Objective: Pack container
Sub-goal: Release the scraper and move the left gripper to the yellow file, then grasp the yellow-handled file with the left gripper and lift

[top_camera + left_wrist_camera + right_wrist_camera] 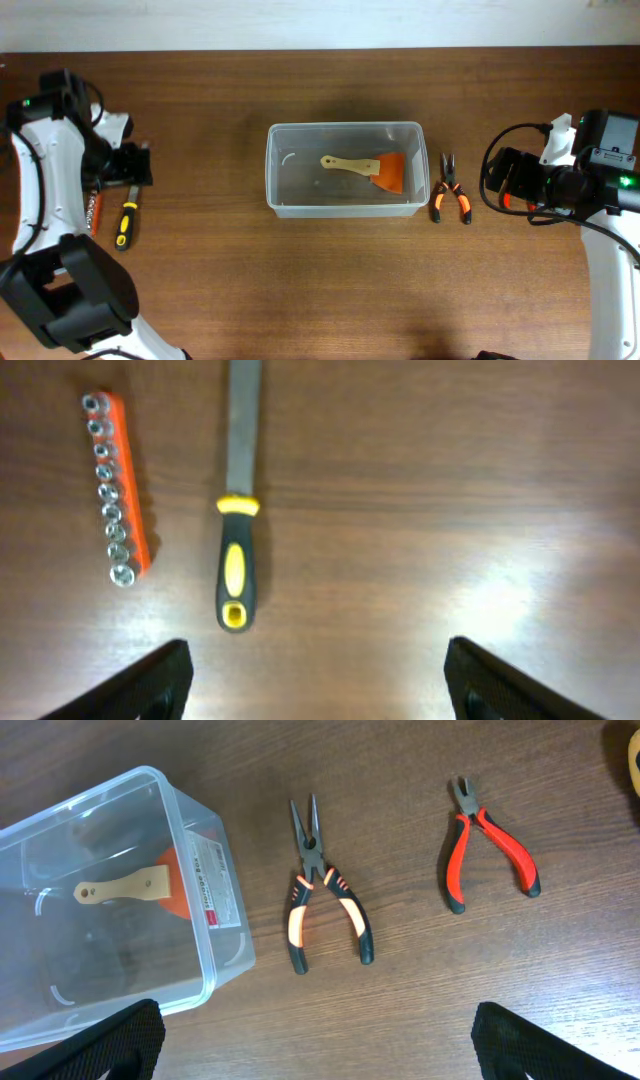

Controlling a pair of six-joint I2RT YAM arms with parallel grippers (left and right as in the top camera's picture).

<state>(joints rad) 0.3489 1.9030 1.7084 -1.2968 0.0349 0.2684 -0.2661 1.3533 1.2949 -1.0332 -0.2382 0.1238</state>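
Two grippers, both empty. Item one, the left gripper [320, 695]: fingers spread wide with nothing between them, hanging over the bare brown wooden table [420, 510]. Ahead of it lies a flat grey steel file with a black-and-yellow handle [236, 575]. Its long axis runs straight away from the fingers, handle end nearest, a little left of the midline between them. The closing line crosses that axis squarely, so a short advance and leftward shift should suit a grasp on the handle. Beside the file but apart from it is an orange rail of chrome sockets [118, 490], roughly parallel. Item two, the right gripper [330, 1055]: fingers fully spread, holding nothing. Ahead of it are needle-nose pliers with black-and-orange grips [318, 895], just beside the short end wall of the clear plastic rectangular container [345, 127]. Red-handled cutters [490, 845] lie beyond the pliers, away from the container. The container stands mid-table between the arms, long axis running left to right, holding a wooden-handled scraper with an orange blade [370, 167]. It lies well to the right of the left gripper; the right arm is nearer. Judged: one item packed, at least five outstanding.
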